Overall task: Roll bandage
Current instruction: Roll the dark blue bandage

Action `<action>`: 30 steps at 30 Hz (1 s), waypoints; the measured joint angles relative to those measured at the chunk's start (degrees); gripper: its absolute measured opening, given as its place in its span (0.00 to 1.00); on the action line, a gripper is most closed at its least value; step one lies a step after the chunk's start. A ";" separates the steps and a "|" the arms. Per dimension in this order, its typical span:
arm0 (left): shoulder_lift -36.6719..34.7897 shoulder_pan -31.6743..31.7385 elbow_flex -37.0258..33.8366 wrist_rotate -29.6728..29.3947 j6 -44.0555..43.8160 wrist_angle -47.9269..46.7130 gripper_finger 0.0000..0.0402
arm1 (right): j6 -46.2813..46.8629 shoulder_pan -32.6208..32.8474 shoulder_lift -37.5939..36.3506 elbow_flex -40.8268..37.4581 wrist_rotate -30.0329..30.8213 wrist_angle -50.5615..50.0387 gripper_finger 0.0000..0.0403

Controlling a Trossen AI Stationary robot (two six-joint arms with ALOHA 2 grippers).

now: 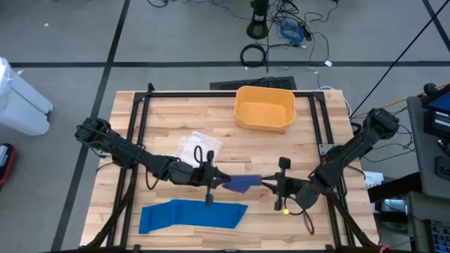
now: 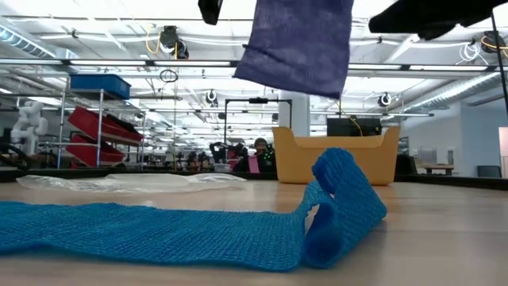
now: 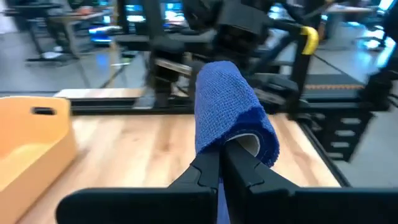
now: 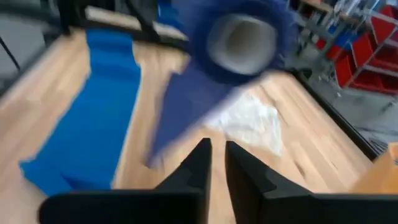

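Clamped together on the blue bandage roll [image 3: 233, 118], the left gripper [image 1: 211, 177] holds it in the air over the middle of the table [image 1: 176, 112], with its 2 fingers pinched on the roll's wall near the pale core. That grip makes sense for rolling: it keeps the roll fixed and its open end turned toward the other arm, so the loose fabric can be wound on.

Facing it from the other side, the right gripper [image 1: 271, 184] sits just beside the roll's far end. In its own wrist view the 2 fingers [image 4: 196, 163] stand a narrow slit apart with nothing between them, and the roll's round end and grey core float ahead of the tips, not touching (so I judge it has no hold on the bandage at this moment). A dark flap of fabric hangs down from the roll below the grippers; the low view shows it dangling clear of the wood.

Most of the bandage is already wound. A separate, brighter blue bandage lies flat on the near part of the table, well below the lifted roll, with 1 end curled up into a loose loop [image 2: 341, 206]. Keeping the roll raised leaves the hanging flap free to be drawn up as winding goes on.

A clear plastic wrapper [image 1: 199, 145] lies just behind the left gripper, and a yellow bin [image 1: 265, 108] stands at the far edge, well apart from the work.
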 joint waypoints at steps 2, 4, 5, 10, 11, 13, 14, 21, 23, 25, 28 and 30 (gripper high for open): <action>0.00 0.03 0.00 -0.44 -0.94 0.88 0.01 | -3.15 -0.16 0.51 -3.01 -0.13 10.97 0.16; 0.00 0.03 0.00 -0.57 -0.82 1.79 0.01 | -5.02 -0.58 0.94 -5.26 -0.23 20.57 0.24; 0.00 0.03 0.00 -0.59 -0.66 2.62 0.01 | -5.81 -0.93 0.95 -6.30 -0.21 24.07 0.29; 0.00 0.01 0.00 -0.57 2.11 5.92 0.01 | -5.99 -4.37 0.97 -10.56 -3.34 35.16 0.48; 0.00 -0.01 0.00 -0.57 2.16 6.08 0.01 | -5.55 -5.43 1.03 -11.15 -5.09 36.32 0.51; 0.00 -0.02 0.00 -0.56 2.13 6.58 0.01 | -4.62 -7.65 1.35 -11.61 -9.83 38.62 0.56; 0.00 -0.03 0.00 -0.56 2.12 6.63 0.01 | -4.62 -8.72 1.65 -11.65 -12.19 39.61 0.57; 0.00 -0.02 0.00 -0.55 2.04 6.75 0.01 | -5.01 -14.82 5.73 -9.40 -25.97 45.20 0.53; 0.00 -0.02 0.00 -0.43 2.06 6.76 0.01 | -4.99 -15.87 7.09 -8.60 -26.74 45.07 0.46; 0.00 -0.02 0.00 -0.38 2.05 6.66 0.01 | -5.00 -16.81 8.24 -7.60 -29.09 44.96 0.36; 0.00 0.03 0.00 -0.36 2.05 6.65 0.01 | -5.03 -17.82 9.73 -5.94 -32.08 45.03 0.15; 0.00 0.03 0.00 -0.35 2.05 6.63 0.01 | -5.46 -18.11 10.56 -4.94 -32.19 43.77 0.04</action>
